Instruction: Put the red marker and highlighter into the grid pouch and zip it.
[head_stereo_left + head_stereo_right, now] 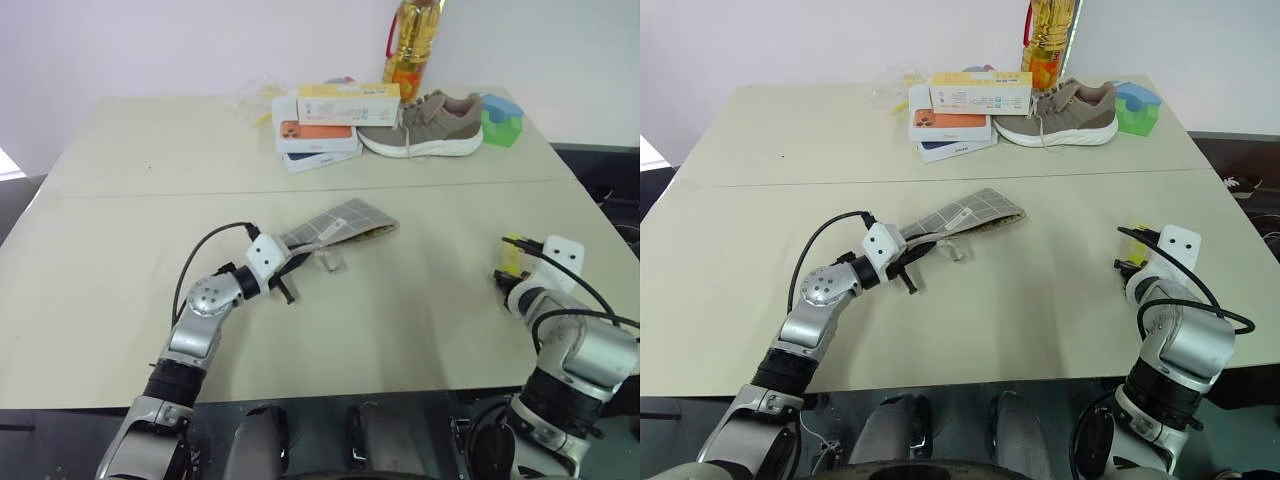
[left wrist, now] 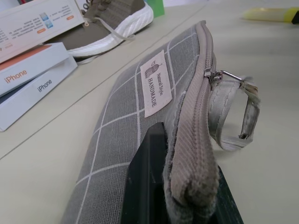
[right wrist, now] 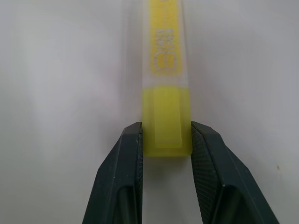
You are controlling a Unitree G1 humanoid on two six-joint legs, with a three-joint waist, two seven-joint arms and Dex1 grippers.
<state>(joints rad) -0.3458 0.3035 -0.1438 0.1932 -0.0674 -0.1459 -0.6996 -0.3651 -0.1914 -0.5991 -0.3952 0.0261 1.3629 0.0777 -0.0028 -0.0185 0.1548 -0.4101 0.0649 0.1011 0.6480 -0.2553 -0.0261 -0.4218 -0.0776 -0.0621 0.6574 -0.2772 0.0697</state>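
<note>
Right gripper (image 3: pixel 166 140) sits at the table's near right edge, its two black fingers pressed against either side of the highlighter (image 3: pixel 166 93), clamped on its solid yellow end; the pen's long axis runs straight out from the jaws, away from the wrist. Left gripper (image 1: pixel 902 262), near centre-left, is shut on the near end of the grid pouch (image 1: pixel 975 213), pinching the fabric just beside the zipper seam. Pouch is held up off the table by its near end, long axis slanting from the left gripper toward far right, looped zipper pull (image 2: pixel 233 109) hanging off the side. From highlighter to pouch is a leftward carry across bare tabletop, well apart; right arm is the one to make it. Whether the pouch mouth is open I cannot tell. Pale table (image 1: pixel 120 300), a seam across its middle; phone boxes (image 1: pixel 320 125), shoe (image 1: pixel 430 125), green block (image 1: pixel 500 122) and bottle (image 1: pixel 410 45) stand at the far edge, out of the path.
</note>
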